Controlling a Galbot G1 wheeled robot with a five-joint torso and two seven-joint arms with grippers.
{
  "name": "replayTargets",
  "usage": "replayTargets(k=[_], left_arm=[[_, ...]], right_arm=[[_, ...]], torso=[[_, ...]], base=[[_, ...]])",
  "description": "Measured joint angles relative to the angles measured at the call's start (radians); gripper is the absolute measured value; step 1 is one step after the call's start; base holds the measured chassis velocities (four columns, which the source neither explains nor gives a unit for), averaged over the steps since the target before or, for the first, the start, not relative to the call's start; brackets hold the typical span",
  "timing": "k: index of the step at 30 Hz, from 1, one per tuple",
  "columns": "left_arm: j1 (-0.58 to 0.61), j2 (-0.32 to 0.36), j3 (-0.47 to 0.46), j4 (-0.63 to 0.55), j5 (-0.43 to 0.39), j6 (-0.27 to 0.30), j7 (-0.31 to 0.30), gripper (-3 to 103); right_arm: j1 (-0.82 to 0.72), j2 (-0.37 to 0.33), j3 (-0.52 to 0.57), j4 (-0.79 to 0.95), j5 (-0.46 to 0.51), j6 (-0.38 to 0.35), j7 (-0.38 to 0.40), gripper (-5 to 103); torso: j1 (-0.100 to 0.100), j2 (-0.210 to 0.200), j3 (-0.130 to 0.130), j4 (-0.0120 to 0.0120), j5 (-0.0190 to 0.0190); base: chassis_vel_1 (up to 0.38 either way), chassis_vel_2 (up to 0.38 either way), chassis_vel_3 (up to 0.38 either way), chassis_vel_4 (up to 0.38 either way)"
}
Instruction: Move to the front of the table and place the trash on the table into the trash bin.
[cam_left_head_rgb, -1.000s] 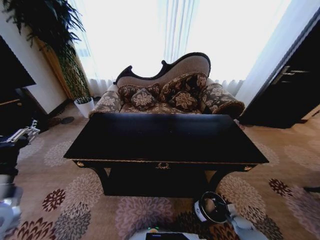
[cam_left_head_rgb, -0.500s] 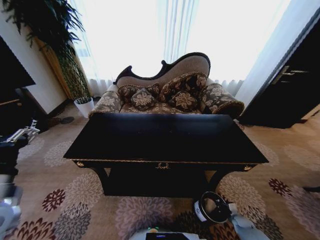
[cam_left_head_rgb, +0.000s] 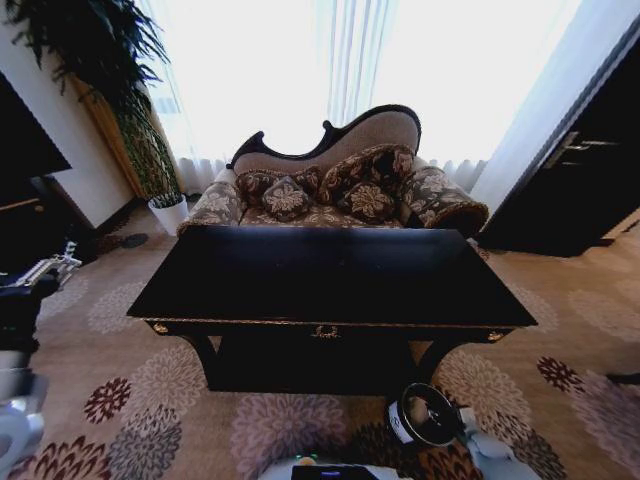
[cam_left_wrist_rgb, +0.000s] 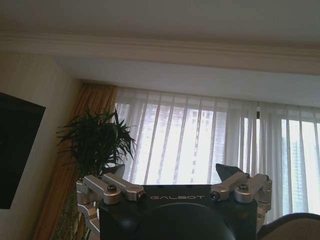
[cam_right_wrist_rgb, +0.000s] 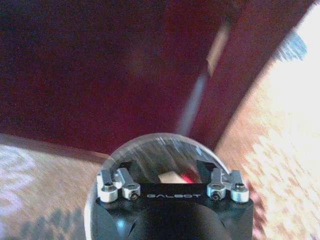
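The table (cam_left_head_rgb: 330, 275) is seen straight ahead in the head view, in front of a sofa (cam_left_head_rgb: 335, 185), and no litter can be made out on its glossy top. The bin (cam_left_head_rgb: 428, 415) stands on the carpet just before the table's front right leg, with the right gripper (cam_right_wrist_rgb: 170, 172) over its rim; something pale and a red bit lie inside, and its fingers are parted. The left gripper (cam_left_wrist_rgb: 172, 172) is held raised at the left, fingers spread wide and empty.
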Motion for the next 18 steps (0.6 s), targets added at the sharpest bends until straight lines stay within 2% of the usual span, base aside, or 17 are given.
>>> replayTargets(k=[2,3,5,6,7,8,9,11,12,13,14,17,18], left_arm=[[-0.001,-0.007,0.001,-0.004,0.000,0.000,0.000,100],[-0.001,-0.007,0.001,-0.004,0.000,0.000,0.000,100],[-0.001,-0.016,0.007,-0.011,0.000,0.001,-0.002,100],[-0.001,-0.020,0.011,-0.014,0.000,0.003,-0.003,100],[-0.001,-0.027,0.018,-0.019,0.000,0.005,-0.006,100],[-0.001,-0.029,0.021,-0.022,0.000,0.006,-0.006,100],[-0.001,-0.029,0.021,-0.022,0.000,0.006,-0.006,100],[-0.001,-0.032,0.025,-0.025,0.000,0.007,-0.007,100],[-0.001,-0.034,0.029,-0.025,0.000,0.007,-0.008,100],[-0.002,-0.034,0.030,-0.025,0.000,0.008,-0.008,100],[-0.002,-0.034,0.030,-0.025,0.000,0.008,-0.008,100],[-0.004,-0.034,0.032,-0.023,-0.001,0.009,-0.009,100],[-0.004,-0.034,0.032,-0.023,-0.001,0.009,-0.009,100]], right_arm=[[-0.033,0.008,0.034,0.081,-0.002,0.008,-0.053,76],[-0.033,0.008,0.034,0.081,-0.002,0.008,-0.053,76],[-0.068,0.009,0.064,0.146,-0.002,0.009,-0.088,86],[-0.085,0.008,0.077,0.174,-0.001,0.009,-0.104,86],[-0.133,0.003,0.111,0.232,0.002,-0.001,-0.157,96],[-0.154,0.000,0.127,0.258,0.002,-0.006,-0.189,96],[-0.154,0.000,0.127,0.258,0.002,-0.006,-0.189,96],[-0.201,-0.010,0.165,0.310,0.012,-0.005,-0.269,100],[-0.238,-0.018,0.202,0.360,0.035,-0.002,-0.343,100],[-0.254,-0.022,0.217,0.381,0.047,0.002,-0.373,100],[-0.254,-0.022,0.217,0.381,0.047,0.002,-0.373,100],[-0.305,-0.031,0.285,0.470,0.108,0.016,-0.467,100],[-0.305,-0.031,0.285,0.470,0.108,0.016,-0.467,100]], torso=[[0.000,0.000,0.000,0.0003,0.0004],[0.000,0.000,0.000,0.0003,0.0004],[0.000,0.000,0.000,0.0004,0.0001],[0.000,0.000,0.000,0.0005,-0.0002],[0.000,0.000,0.000,0.0003,0.0001],[0.000,0.000,0.000,0.0001,0.0003],[0.000,0.000,0.000,0.0001,0.0003],[0.000,0.000,0.000,-0.0002,0.0001],[0.000,0.000,0.000,-0.0002,0.0001],[0.000,0.000,0.000,-0.0001,0.0000],[0.000,0.000,0.000,-0.0001,0.0000],[0.000,0.000,0.000,0.0001,0.0001],[0.000,0.000,0.000,0.0001,0.0001]], base=[[0.000,0.000,0.000,0.000],[0.000,0.000,0.000,0.000],[0.000,0.000,0.000,0.000],[0.000,0.000,0.000,0.000],[0.000,0.000,0.000,0.000],[0.000,0.000,0.000,0.000],[0.000,0.000,0.000,0.000],[0.000,0.000,0.000,0.000],[0.000,0.000,0.000,0.000],[0.000,0.000,0.000,0.000],[0.000,0.000,0.000,0.000],[0.000,0.000,0.000,0.000],[0.000,0.000,0.000,0.000]])
